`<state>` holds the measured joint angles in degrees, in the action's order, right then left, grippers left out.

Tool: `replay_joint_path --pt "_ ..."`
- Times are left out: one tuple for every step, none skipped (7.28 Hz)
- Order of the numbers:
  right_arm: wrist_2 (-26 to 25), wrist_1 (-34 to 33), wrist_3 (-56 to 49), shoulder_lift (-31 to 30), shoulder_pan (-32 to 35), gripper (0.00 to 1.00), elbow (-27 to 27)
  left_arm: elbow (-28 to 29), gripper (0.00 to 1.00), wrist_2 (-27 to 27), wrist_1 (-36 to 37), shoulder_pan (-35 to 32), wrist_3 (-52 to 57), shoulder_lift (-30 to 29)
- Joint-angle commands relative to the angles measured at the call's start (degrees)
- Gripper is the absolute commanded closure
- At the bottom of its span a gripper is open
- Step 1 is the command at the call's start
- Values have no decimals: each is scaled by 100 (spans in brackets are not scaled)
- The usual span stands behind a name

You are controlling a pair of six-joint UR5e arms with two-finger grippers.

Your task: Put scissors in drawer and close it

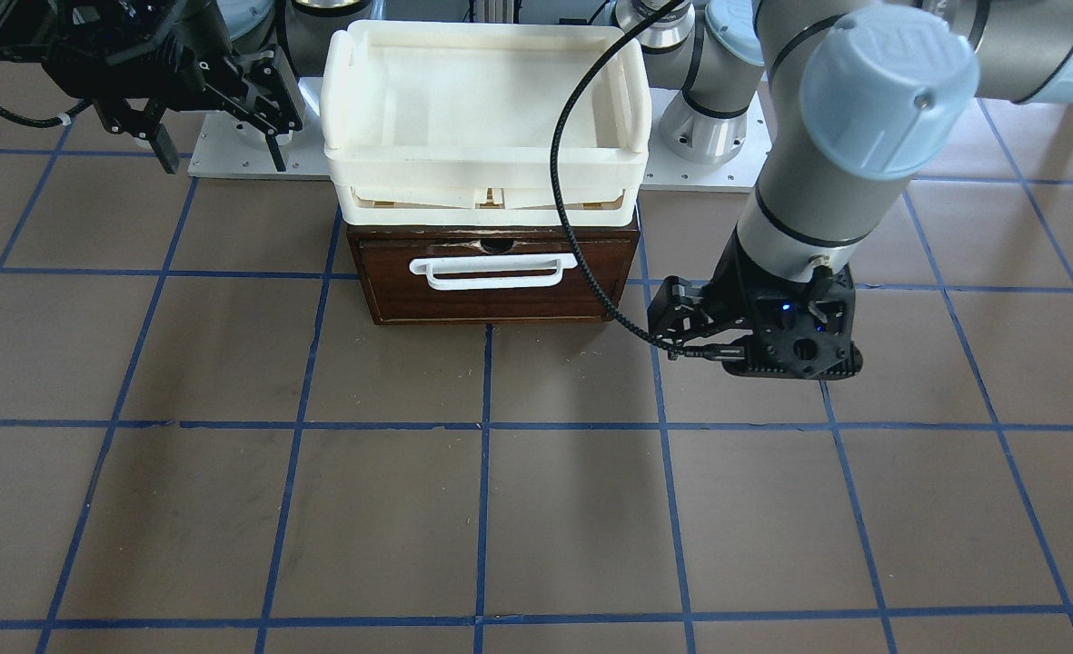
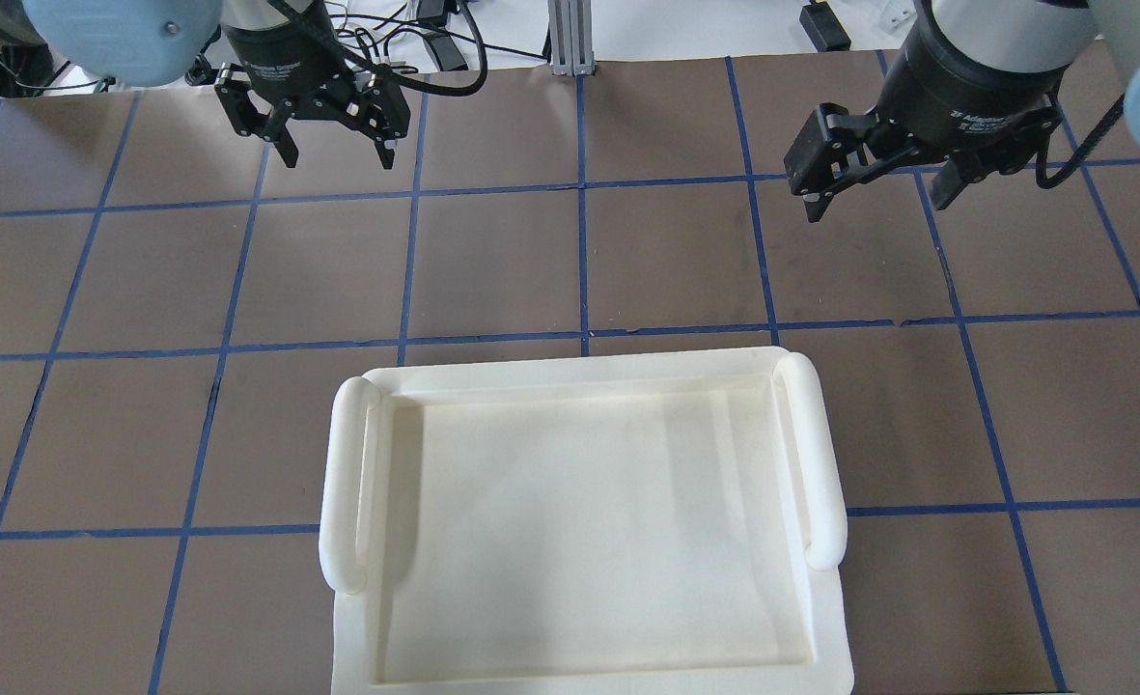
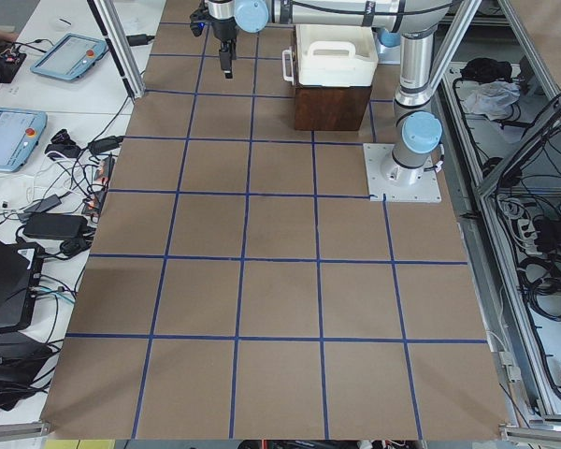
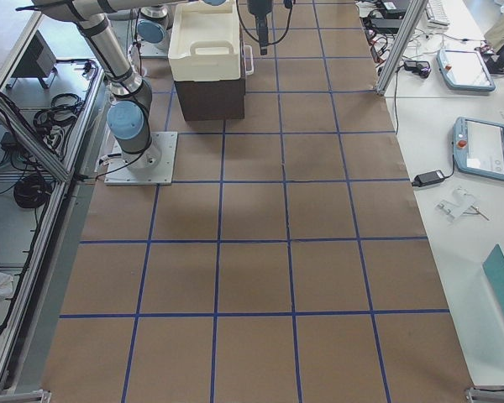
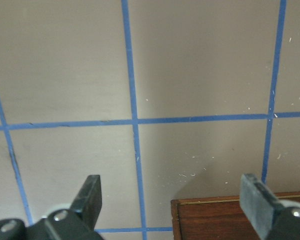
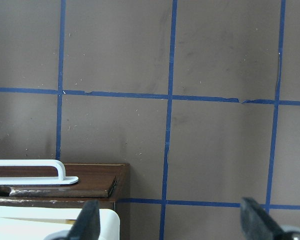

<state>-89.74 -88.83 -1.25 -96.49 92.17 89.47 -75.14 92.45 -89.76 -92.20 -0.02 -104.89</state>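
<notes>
The drawer (image 1: 491,295) shows its dark brown front and white bar handle (image 1: 495,271). It looks pushed in and none of its pale inside shows. The right wrist view also shows it (image 6: 90,177). The scissors are in no view. My left gripper (image 2: 338,154) is open and empty. It hangs over the table just off the drawer unit's corner (image 5: 230,217) on my left. My right gripper (image 2: 878,198) is open and empty. It hangs high on my right of the unit and also shows in the front-facing view (image 1: 221,153).
A cream-white plastic tray (image 1: 486,154) sits on top of the wooden drawer unit and hides it in the overhead view (image 2: 338,463). A black cable (image 1: 572,227) hangs across the unit's front. Brown table with blue grid lines lies all around.
</notes>
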Motion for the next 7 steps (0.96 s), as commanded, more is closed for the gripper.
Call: replay_joint_path --pt "0 -38 2 7 3 0 9 -27 0 -16 -137 559 847 493" --pt "0 -47 -7 7 3 0 9 -123 0 -138 -138 797 1298 669" --pt "0 -47 2 -1 3 0 9 -332 0 -409 -147 835 1277 845" --pt "0 -47 2 -1 3 0 9 -665 0 -386 -34 818 990 1021" --pt "0 -47 2 -1 -6 0 17 -964 0 -333 63 791 613 1179" --pt "0 -38 -7 -1 -6 0 9 -1098 0 -359 72 817 661 1311" --pt "0 -38 -7 -1 3 0 9 -1108 0 -333 73 817 661 1330"
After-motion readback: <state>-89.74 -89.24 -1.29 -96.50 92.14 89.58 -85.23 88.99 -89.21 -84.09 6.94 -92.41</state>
